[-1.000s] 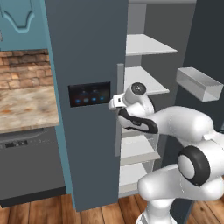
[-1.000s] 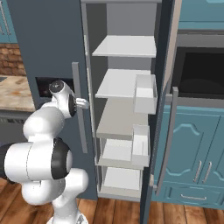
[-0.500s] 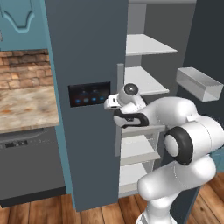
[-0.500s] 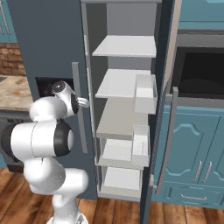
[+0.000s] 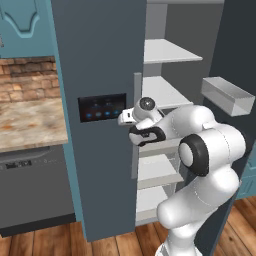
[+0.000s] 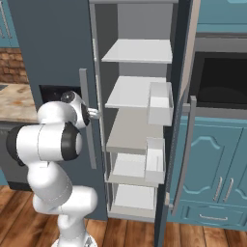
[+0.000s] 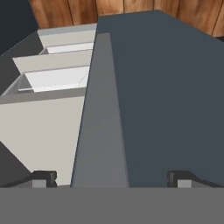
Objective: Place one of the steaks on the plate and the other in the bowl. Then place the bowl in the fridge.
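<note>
Two doors front the fridge: the left one is closed and the right one stands swung wide. Starting at your far left in the left base view, you have a marbled countertop under a brick backsplash, with a dark grey appliance front below it. Next comes the closed door, carrying a black panel with blue lights and a long grey vertical handle along its right edge. The gripper sits just in front of that door, between the panel and the handle, at panel height.

In the hand view, the handle runs up the middle of the picture, and the two dark fingertips stand far apart, one on each side of it, spread wide and holding nothing. You can see that they do not touch the handle.

Moving right, the fridge interior is open to you: pale shelves stacked one above another. In the right base view, door bins hang on the inside of the open right door. Beyond that door you see a dark oven cavity set in teal cabinets. Wooden floor runs along the bottom.
</note>
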Robot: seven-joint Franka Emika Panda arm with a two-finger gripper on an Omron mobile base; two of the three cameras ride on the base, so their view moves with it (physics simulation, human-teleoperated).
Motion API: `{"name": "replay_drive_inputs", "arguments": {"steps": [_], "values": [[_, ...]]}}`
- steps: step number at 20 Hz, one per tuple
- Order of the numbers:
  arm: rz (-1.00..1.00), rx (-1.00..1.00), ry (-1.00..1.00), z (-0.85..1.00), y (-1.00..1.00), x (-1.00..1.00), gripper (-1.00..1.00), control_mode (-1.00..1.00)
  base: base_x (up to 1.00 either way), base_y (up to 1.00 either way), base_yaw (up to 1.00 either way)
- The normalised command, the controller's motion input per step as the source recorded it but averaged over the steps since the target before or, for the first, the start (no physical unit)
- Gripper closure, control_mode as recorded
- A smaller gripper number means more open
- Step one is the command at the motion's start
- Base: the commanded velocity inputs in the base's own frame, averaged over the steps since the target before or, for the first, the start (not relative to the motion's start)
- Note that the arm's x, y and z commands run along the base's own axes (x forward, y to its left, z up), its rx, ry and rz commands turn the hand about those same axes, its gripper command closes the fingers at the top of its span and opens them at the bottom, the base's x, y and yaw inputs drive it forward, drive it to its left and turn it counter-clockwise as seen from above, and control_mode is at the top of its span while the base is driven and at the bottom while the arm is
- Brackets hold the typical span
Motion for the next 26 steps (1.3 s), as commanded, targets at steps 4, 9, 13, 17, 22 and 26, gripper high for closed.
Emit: {"name": "replay_drive_inputs", "arguments": {"steps": [4, 9, 13, 17, 22, 26], "values": [[0.00, -0.01, 0.00, -0.23, 0.00, 0.26, -1.00, -1.00, 0.00, 0.00, 0.00], [0.00, -0.04, -0.03, -0.39, 0.00, 0.29, -1.00, -1.00, 0.00, 0.00, 0.00], [0.00, -0.10, -0.14, -0.61, 0.00, 0.35, -1.00, -1.00, 0.00, 0.00, 0.00], [-0.01, -0.08, -0.19, -0.71, 0.00, 0.35, -1.00, -1.00, 0.00, 0.00, 0.00], [-0.03, 0.00, -0.14, -0.66, 0.00, 0.40, -1.00, -1.00, 0.00, 0.00, 0.00], [-0.04, 0.08, -0.06, -0.58, 0.00, 0.53, 1.00, -1.00, 0.00, 0.00, 0.00]]}}
